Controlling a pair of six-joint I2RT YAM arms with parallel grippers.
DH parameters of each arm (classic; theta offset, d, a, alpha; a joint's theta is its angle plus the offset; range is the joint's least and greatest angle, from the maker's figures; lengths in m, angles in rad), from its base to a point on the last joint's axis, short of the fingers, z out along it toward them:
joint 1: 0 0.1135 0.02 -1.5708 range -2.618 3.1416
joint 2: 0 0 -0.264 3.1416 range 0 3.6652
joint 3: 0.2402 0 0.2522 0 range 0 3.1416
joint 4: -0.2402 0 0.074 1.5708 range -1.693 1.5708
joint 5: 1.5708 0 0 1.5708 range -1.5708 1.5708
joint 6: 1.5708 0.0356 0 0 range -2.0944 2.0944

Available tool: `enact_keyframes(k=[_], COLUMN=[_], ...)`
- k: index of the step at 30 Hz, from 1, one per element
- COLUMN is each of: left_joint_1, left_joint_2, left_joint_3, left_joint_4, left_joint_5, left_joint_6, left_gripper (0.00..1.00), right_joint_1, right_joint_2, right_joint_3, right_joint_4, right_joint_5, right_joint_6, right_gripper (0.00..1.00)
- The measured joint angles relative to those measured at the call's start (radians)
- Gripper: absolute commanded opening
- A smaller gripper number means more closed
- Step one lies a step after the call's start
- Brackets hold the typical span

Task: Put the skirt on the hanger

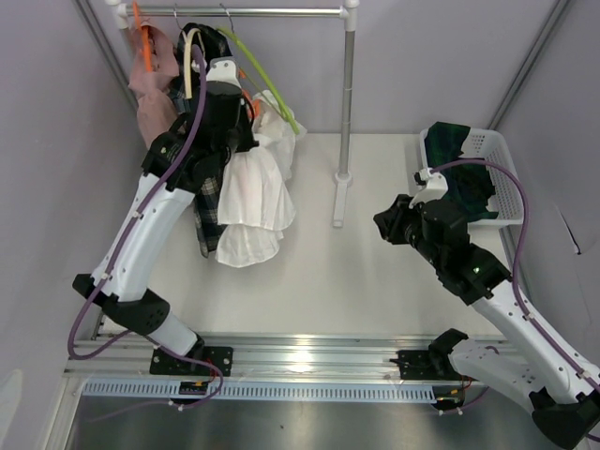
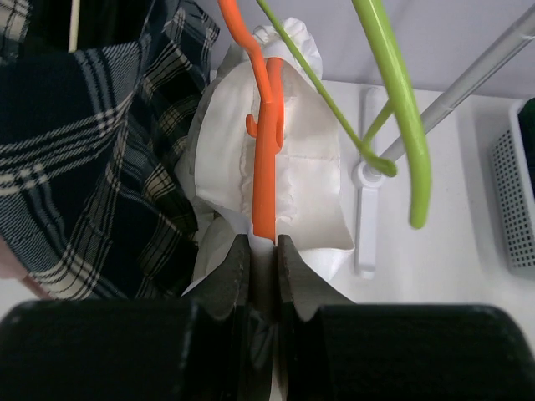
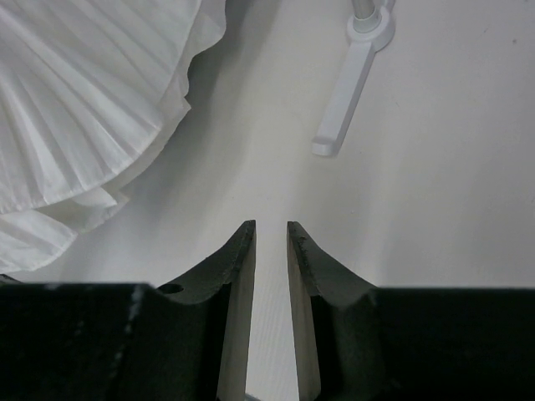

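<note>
A white pleated skirt [image 1: 253, 202] hangs on an orange hanger [image 2: 264, 167] below the rail [image 1: 272, 11]. The skirt also shows in the left wrist view [image 2: 301, 150] and at the top left of the right wrist view [image 3: 84, 100]. My left gripper [image 2: 263, 242] is shut on the lower end of the orange hanger, up by the rail [image 1: 242, 94]. My right gripper [image 3: 271, 227] hovers well above the bare table right of the skirt [image 1: 382, 223]. Its jaws are nearly together with a thin gap and hold nothing.
A green hanger [image 2: 401, 109] hangs just right of the orange one. A dark plaid garment [image 2: 84, 167] and a pink one [image 1: 150, 89] hang to the left. The rack post [image 1: 348, 94] and its foot [image 3: 347, 75] stand mid-table. A white basket [image 1: 502, 178] of dark clothes sits at the right.
</note>
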Motion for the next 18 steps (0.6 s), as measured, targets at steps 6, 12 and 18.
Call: enact_keyframes(k=[6, 12, 18], left_joint_1=[0.000, -0.001, -0.025], left_joint_2=[0.105, 0.177, 0.215], left_joint_3=[0.149, 0.221, 0.241], left_joint_4=[-0.029, -0.031, -0.026], left_joint_5=[0.049, 0.143, 0.217], left_joint_6=[0.023, 0.081, 0.142], left_gripper=[0.00, 0.00, 0.00], right_joint_1=[0.000, -0.008, -0.014], right_joint_2=[-0.013, -0.037, -0.043], right_joint_3=[0.000, 0.000, 0.000], right_joint_4=[-0.002, -0.012, -0.018], right_joint_5=[0.000, 0.001, 0.002], right_joint_6=[-0.007, -0.011, -0.014], right_gripper=[0.26, 0.27, 0.26])
